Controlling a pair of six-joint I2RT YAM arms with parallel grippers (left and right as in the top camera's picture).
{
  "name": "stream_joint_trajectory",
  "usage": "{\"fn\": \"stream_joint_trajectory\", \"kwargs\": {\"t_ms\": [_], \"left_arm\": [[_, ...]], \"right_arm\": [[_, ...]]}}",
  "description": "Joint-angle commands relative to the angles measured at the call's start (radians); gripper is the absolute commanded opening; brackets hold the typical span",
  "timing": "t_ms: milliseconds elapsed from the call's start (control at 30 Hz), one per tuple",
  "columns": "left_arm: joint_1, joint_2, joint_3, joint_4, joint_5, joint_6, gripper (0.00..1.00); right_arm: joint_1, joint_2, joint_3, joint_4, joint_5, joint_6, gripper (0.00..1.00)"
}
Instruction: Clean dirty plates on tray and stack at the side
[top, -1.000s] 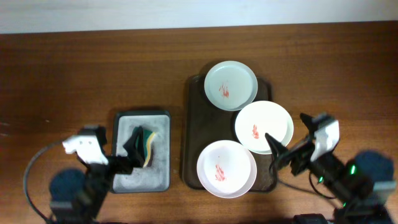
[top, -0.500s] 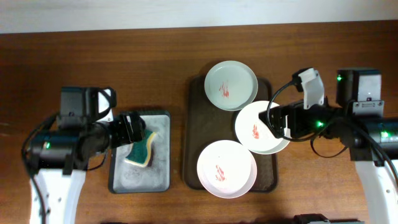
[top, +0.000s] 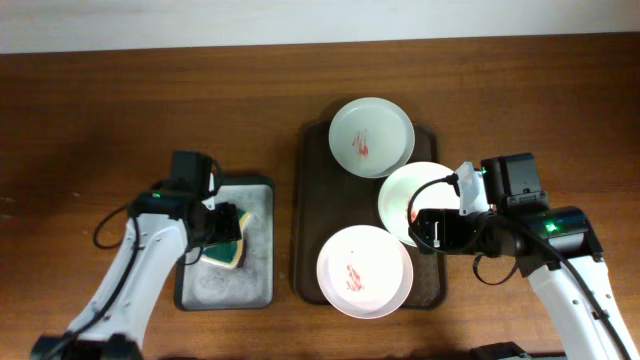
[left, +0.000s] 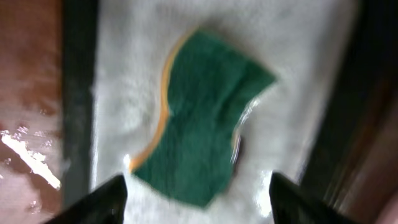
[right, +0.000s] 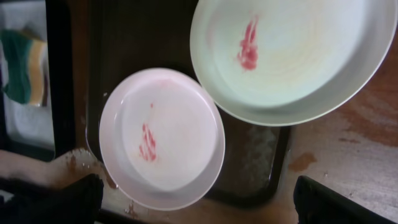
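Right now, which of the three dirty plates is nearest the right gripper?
The middle plate, rightmost on the tray; the right gripper overlaps its rim.

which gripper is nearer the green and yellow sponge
Left. The left gripper is directly above the green and yellow sponge on its grey tray; the right gripper is across the table, over the middle red-stained white plate.

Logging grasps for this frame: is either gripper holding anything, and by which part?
Nothing is held: the left gripper is open above the sponge, the right gripper open above the tray.
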Motion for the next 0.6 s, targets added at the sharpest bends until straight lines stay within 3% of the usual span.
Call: {"fn": "stream_joint_trajectory", "kwargs": {"t_ms": [0,67,100,200,300,400,433,567], "left_arm": [[-0.005,0.066,-0.092,0.159,-0.029,0.043,0.52],[-0.005,0.101,-0.108,0.213,-0.011,0.071,0.36],[-0.005,0.134,-0.116,0.237,-0.011,0.089,0.22],[-0.005,0.186,-0.116,0.249,-0.015,0.108,0.00],[-0.005,0.207,-0.108,0.241,-0.015,0.154,0.00],[-0.004,0.175,0.009,0.117,-0.019,0.168,0.03],[-0.004,0.164,0.055,0.072,-0.018,0.168,0.21],[-0.005,0.134,0.188,-0.076,-0.018,0.168,0.46]], "right_arm": [[0.010,-0.004,0.002,0.017,0.019,0.013,0.99],[0.010,-0.004,0.002,0.019,0.019,0.013,0.99],[0.010,-0.003,0.002,0.018,0.019,0.013,0.99],[0.010,-0.003,0.002,0.021,0.019,0.013,0.99],[0.010,-0.003,0.002,0.024,0.019,0.013,0.99],[0.010,-0.003,0.002,0.024,0.019,0.013,0.99],[0.010,-0.003,0.002,0.024,0.019,0.013,0.99],[0.010,-0.003,0.002,0.024,0.020,0.013,0.99]]}}
